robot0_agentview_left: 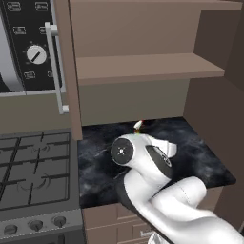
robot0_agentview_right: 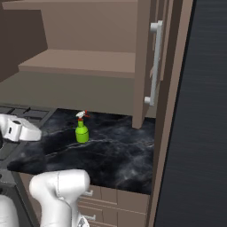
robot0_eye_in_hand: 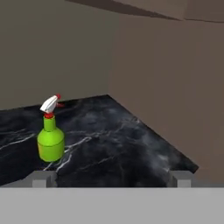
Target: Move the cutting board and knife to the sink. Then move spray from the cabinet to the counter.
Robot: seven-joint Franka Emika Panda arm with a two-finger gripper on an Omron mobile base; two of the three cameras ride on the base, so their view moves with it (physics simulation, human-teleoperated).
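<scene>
The pincer [robot0_eye_in_hand: 113, 178] stands fully open and empty, its tips apart near the desk [robot0_eye_in_hand: 131, 144], with the green spray bottle [robot0_eye_in_hand: 50, 139] upright on the black marble a little ahead and to one side. A careless swing of the arm could clip the bottle and tip it, since it stands free. The cabinet [robot0_agentview_right: 80, 62] above has its door [robot0_agentview_right: 148, 66] open and its shelf bare.
</scene>
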